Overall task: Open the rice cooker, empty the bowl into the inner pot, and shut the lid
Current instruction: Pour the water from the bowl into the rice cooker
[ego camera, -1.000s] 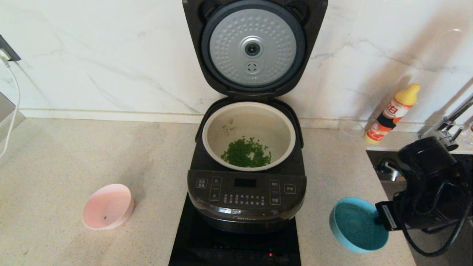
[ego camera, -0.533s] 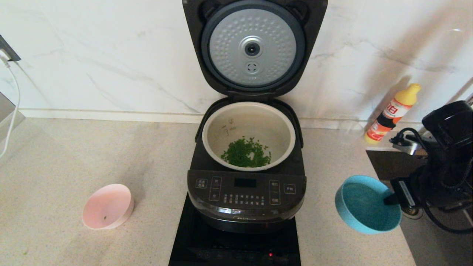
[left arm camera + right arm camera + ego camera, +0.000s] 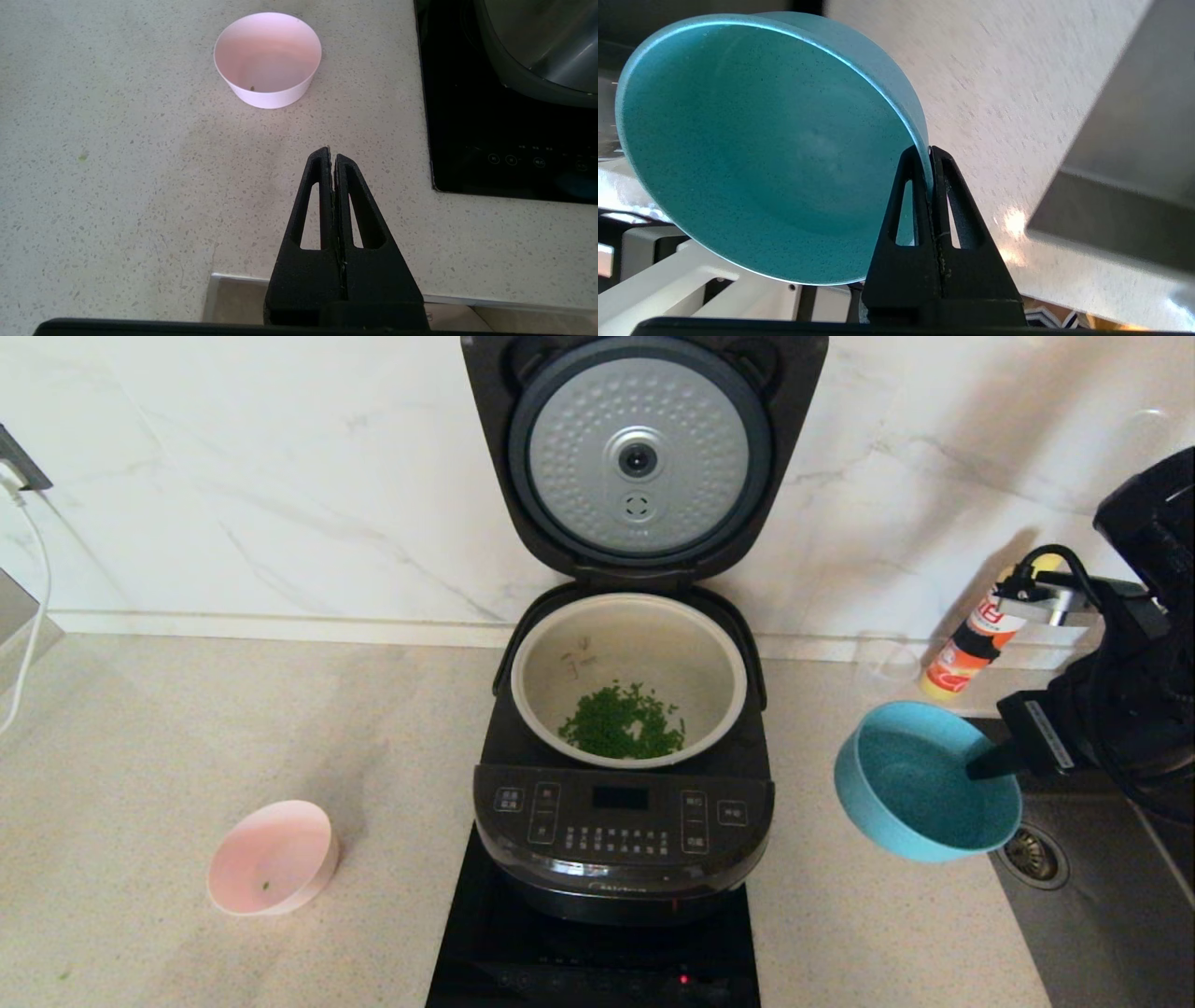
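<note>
The black rice cooker (image 3: 624, 831) stands at the centre with its lid (image 3: 640, 457) upright and open, silver dimpled disc facing me. The cream inner pot (image 3: 709, 649) holds chopped greens (image 3: 621, 723). The pale pink bowl (image 3: 273, 859) sits on the counter to the cooker's left, nearly empty; it also shows in the left wrist view (image 3: 267, 58). My right gripper (image 3: 980, 767) is shut on the rim of a teal-blue bowl (image 3: 924, 793), held in the air right of the cooker; the right wrist view shows the gripper (image 3: 928, 151) and that bowl (image 3: 756, 149). My left gripper (image 3: 331, 151) is shut and empty, near the counter's front edge.
A black induction hob (image 3: 485, 943) lies under the cooker. An orange bottle with a yellow cap (image 3: 980, 635) stands by the wall at the right. A sink (image 3: 1102, 915) with a drain (image 3: 1032, 854) is at the far right. A white cable (image 3: 37, 607) hangs at the left.
My right gripper has lifted the teal-blue bowl upward and away from the counter's front, beside the cooker. The pink bowl, the cooker and the lid have not moved.
</note>
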### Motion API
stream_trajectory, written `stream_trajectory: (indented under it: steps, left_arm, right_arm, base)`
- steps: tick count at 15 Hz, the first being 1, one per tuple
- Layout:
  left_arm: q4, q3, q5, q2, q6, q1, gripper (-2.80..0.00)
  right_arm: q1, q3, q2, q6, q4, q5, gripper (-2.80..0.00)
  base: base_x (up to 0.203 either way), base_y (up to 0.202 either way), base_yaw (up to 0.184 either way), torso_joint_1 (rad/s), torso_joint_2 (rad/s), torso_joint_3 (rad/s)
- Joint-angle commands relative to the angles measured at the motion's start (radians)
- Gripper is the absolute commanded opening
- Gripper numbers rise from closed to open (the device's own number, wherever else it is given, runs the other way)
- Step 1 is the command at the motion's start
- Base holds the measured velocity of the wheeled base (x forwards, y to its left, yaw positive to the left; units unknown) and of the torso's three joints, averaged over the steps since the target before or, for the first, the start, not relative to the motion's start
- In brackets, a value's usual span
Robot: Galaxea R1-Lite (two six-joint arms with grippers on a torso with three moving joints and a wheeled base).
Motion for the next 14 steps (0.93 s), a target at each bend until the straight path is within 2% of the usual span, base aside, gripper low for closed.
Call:
stream_trajectory:
  steps: [1, 4, 7, 9, 11, 12, 14]
  left_arm:
    - [0.001, 0.0, 0.0, 0.0, -0.001, 0.0, -2.8]
    - [0.002, 0.0, 0.0, 0.0, 0.001, 0.0, -2.8]
    - [0.0, 0.0, 0.0, 0.0, 0.0, 0.0, -2.8]
    - [0.002, 0.0, 0.0, 0.0, -0.001, 0.0, -2.8]
    - [0.002, 0.0, 0.0, 0.0, -0.001, 0.0, -2.8]
    - [0.002, 0.0, 0.0, 0.0, 0.001, 0.0, -2.8]
    - [0.001, 0.0, 0.0, 0.0, 0.0, 0.0, -2.8]
  right_arm:
    - [0.047, -0.101, 0.042, 0.008, 0.029, -0.012, -2.8]
    - [0.105, -0.24, 0.111, 0.06, 0.068, -0.058, -2.8]
    - [0.154, -0.359, 0.18, 0.069, 0.113, -0.071, -2.8]
    - [0.204, -0.376, 0.205, 0.069, 0.095, -0.099, -2.8]
    - [0.259, -0.376, 0.238, 0.066, 0.055, -0.207, -2.8]
    - [0.276, -0.377, 0.25, 0.063, 0.027, -0.231, -2.8]
    - [0.297, -0.377, 0.262, 0.063, -0.008, -0.237, -2.8]
  base:
    - [0.0, 0.0, 0.0, 0.0, 0.0, 0.0]
    - [0.0, 0.0, 0.0, 0.0, 0.0, 0.0]
    - [0.0, 0.0, 0.0, 0.0, 0.0, 0.0]
    - [0.0, 0.0, 0.0, 0.0, 0.0, 0.0]
    - [0.0, 0.0, 0.0, 0.0, 0.0, 0.0]
    - [0.0, 0.0, 0.0, 0.0, 0.0, 0.0]
    - [0.0, 0.0, 0.0, 0.0, 0.0, 0.0]
